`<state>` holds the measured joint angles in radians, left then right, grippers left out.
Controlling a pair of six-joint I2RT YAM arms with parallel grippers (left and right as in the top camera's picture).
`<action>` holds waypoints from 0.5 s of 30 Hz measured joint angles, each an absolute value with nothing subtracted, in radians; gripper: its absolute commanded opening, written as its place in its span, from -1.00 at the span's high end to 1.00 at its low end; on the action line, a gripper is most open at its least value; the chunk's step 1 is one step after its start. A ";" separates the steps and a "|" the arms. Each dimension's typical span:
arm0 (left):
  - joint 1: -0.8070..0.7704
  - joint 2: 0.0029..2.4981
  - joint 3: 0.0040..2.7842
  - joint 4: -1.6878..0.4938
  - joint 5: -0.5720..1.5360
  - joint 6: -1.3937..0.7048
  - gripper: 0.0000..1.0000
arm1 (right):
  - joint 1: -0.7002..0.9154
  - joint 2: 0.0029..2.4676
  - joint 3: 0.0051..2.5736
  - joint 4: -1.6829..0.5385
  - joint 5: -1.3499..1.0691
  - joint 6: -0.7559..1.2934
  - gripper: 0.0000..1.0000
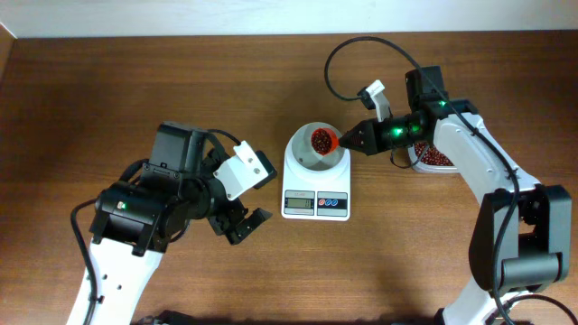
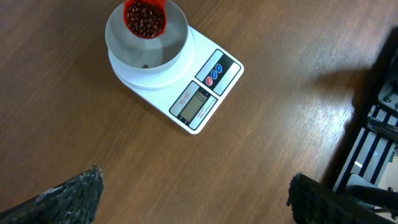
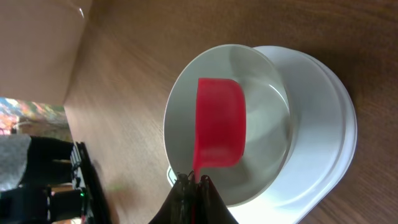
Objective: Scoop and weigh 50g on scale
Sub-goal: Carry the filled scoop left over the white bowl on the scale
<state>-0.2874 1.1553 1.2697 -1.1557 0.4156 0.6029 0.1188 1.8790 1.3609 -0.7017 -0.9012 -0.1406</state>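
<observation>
Brown wood-grain table [image 1: 135,81], bare over most of its surface. White scale [image 1: 316,200] sits flat on it near the middle, display and buttons toward the near edge. Tub of red beans [image 1: 437,160] also on the table, right of the scale, near but apart, only partly visible from overhead.

Glossy white plastic scale [image 1: 316,185], smooth red plastic scoop [image 3: 219,122], wood-grain table [image 2: 280,124].

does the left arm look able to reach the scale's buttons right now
Probably yes: the open left gripper sits beside the scale with nothing between them, and the right gripper's red scoop hangs over the bowl, not the buttons.
</observation>
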 measured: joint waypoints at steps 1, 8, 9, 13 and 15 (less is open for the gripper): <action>-0.287 1.155 1.270 -1.156 0.416 0.603 -0.98 | 0.119 1.879 1.361 -0.702 -0.901 -0.148 0.92; -0.287 1.155 1.270 -1.156 0.416 0.603 -0.98 | 0.156 1.879 1.361 -0.702 -0.898 -0.320 0.92; -0.287 1.155 1.270 -1.156 0.415 0.603 -0.98 | 0.162 1.879 1.361 -0.702 -0.898 -0.341 0.92; -0.287 1.155 1.270 -1.156 0.416 0.603 -0.98 | 0.172 1.879 1.361 -0.702 -0.882 -0.417 0.92; -0.287 1.155 1.270 -1.156 0.416 0.603 -0.98 | 0.172 1.879 1.361 -0.702 -0.839 -0.442 0.92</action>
